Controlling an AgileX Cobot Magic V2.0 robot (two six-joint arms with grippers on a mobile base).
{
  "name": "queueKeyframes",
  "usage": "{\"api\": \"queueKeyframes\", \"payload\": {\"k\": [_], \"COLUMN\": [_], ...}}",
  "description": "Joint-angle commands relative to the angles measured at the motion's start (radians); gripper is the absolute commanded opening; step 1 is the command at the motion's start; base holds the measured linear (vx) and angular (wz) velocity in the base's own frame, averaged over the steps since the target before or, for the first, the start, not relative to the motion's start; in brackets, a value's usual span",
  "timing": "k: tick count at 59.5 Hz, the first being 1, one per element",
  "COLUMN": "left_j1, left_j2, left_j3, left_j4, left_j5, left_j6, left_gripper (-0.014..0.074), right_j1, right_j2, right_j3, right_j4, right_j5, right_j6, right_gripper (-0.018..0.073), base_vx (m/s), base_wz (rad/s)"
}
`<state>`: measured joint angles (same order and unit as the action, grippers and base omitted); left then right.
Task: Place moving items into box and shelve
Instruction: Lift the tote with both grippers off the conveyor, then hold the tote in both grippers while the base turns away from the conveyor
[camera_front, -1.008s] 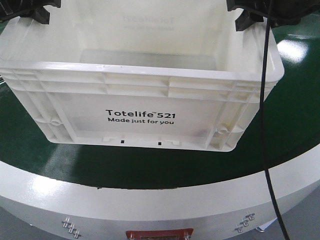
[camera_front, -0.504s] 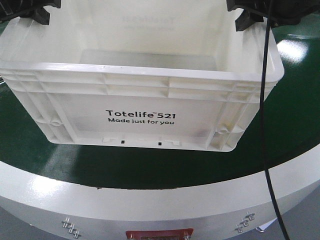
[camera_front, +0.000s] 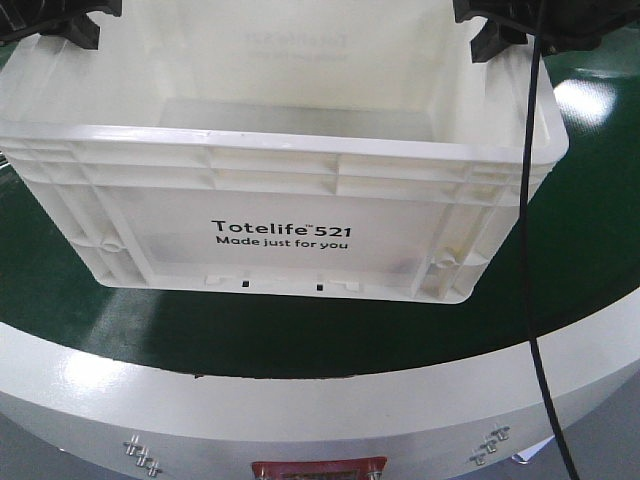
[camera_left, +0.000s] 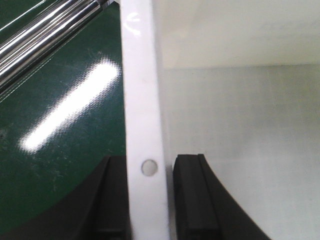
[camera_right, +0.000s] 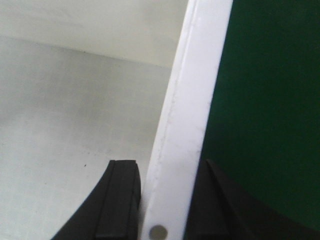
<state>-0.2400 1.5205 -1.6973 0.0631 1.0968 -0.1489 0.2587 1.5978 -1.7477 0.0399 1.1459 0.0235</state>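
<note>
White Totelife box (camera_front: 280, 235) held above the green surface (camera_front: 585, 230): left gripper (camera_left: 150, 175) pinching its left rim, right gripper (camera_right: 167, 185) pinching its right rim, apparently for a level two-armed lift.

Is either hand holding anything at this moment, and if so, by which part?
Both grip the white Totelife tote by its top rim: left hand on one side wall, right hand on the opposite one, a finger on each face.

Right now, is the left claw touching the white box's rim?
Touching. Left wrist view: the left gripper straddles the box rim, its outer finger flush against it.
</note>
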Motion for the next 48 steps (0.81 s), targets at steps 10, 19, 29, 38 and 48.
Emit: {"api": "queueKeyframes", "payload": {"k": [10, 19, 29, 38, 48], "left_j1": [-0.005, -0.005, -0.005, -0.005, -0.005], "left_j2": [-0.056, -0.056, -0.056, -0.056, -0.055], "left_j3": [-0.048, -0.048, -0.048, -0.048, -0.048], "left_j4": [-0.038, -0.038, -0.038, -0.038, -0.038], "left_j5": [-0.142, -0.142, -0.142, -0.142, -0.143], "left_j6": [0.008, 0.008, 0.008, 0.008, 0.008], "left_gripper": [-0.0016, -0.0016, -0.0016, -0.0016, -0.0016], "right_j1": [0.009, 0.009, 0.009, 0.009, 0.009], "right_j2": [-0.06, -0.06, -0.06, -0.06, -0.06], "right_j3": [-0.044, -0.044, -0.044, -0.044, -0.044], "right_j4": [0.069, 0.069, 0.069, 0.069, 0.069], "right_j5": [-0.11, -0.109, -0.109, -0.109, -0.109], "right_j6": [-0.037, -0.037, -0.037, -0.037, -0.037], "right_gripper": [-0.0013, -0.0013, -0.0013, -0.0013, -0.0013], "base_vx": [0.0, 0.0, -0.02, -0.05, -0.09], "base_wz": [0.0, 0.01, 0.04, 0.09, 0.19]}}
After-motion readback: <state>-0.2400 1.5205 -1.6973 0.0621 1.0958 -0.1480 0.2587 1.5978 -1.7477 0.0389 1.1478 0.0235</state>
